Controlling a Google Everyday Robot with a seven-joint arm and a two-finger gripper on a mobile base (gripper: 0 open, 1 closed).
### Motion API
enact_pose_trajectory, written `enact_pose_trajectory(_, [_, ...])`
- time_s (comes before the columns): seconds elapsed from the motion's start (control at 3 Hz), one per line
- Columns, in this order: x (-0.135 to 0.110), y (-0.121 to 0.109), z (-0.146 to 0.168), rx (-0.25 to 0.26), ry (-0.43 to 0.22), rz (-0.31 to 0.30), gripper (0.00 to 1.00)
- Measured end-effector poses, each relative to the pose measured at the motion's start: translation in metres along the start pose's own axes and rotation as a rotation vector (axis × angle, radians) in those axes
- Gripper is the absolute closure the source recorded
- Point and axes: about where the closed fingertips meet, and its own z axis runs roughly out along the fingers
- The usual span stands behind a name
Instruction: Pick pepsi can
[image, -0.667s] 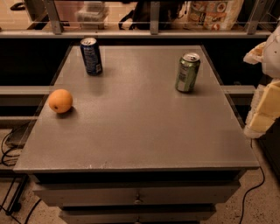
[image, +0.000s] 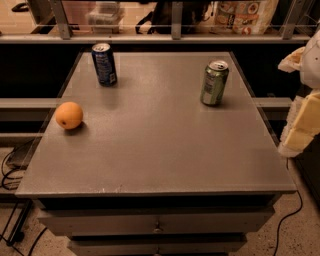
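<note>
Two cans are stood on the table (image: 160, 155); what they hold is hidden. The green can (image: 214, 82) is set nearer the gripper (image: 303, 127). The pepsi can (image: 104, 64), dark blue with white markings, is placed well apart from it, at the far corner. Its long axis is vertical, silver top upward. The gripper, off the table's edge, is perhaps partly cropped, so its opening cannot be told.

Dim warm light, dull sheen on table top (image: 160, 150), short soft shadows, claw (image: 300, 131) brightly lit at right edge
</note>
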Motion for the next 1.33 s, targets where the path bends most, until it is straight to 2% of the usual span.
enact_pose_trajectory(0.33, [-0.006, -0.005, 0.002, 0.019, -0.092, 0.006, 0.0])
enact_pose_trajectory(0.67, [-0.024, -0.02, 0.008, 0.05, -0.201, 0.008, 0.0])
enact_pose_trajectory(1.0, [-0.043, -0.037, 0.015, 0.079, -0.295, 0.011, 0.0])
enact_pose_trajectory(1.33, [-0.074, -0.054, 0.027, 0.089, -0.356, -0.015, 0.0])
